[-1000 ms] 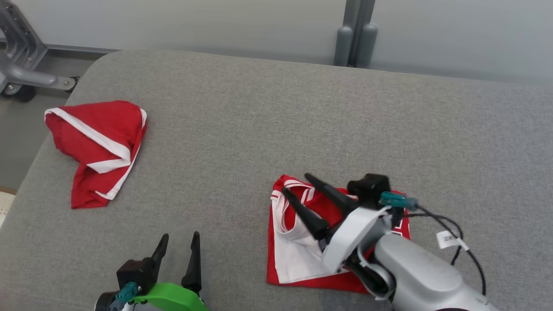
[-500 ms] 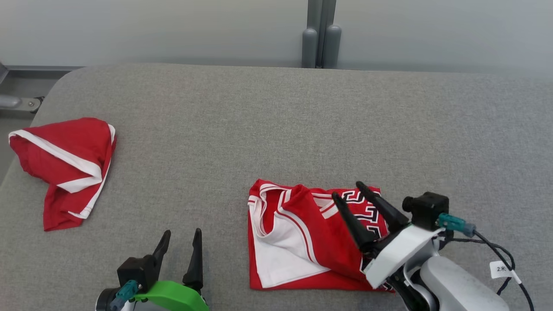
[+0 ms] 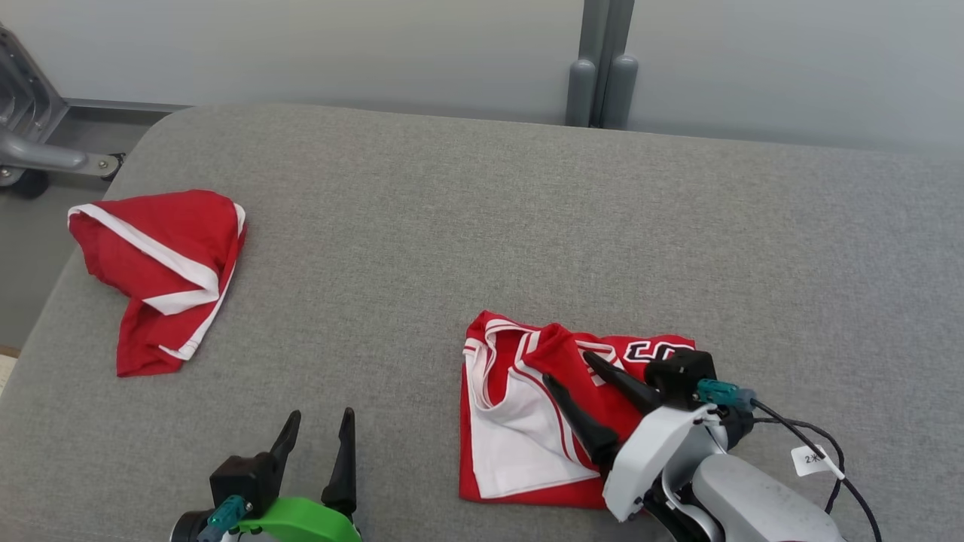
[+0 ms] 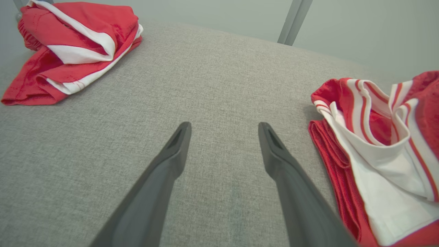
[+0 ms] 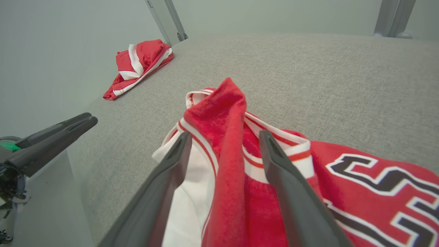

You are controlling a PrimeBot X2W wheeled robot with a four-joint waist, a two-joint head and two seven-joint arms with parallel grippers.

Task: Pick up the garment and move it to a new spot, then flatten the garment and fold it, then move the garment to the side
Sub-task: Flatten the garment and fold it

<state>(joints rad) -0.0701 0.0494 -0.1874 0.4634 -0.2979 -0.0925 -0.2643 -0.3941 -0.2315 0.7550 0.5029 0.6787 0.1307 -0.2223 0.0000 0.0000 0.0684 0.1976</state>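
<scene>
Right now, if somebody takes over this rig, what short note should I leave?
Left gripper: open, holds nothing, low over the grey table, left of the jersey.
Right gripper: open over the jersey, a raised red fold between its fingers, not pinched.
Second red garment: bunched near the table's left edge.
Done: jersey seems placed, roughly folded but rumpled.
To do: flatten, fold neatly, move aside.
</scene>
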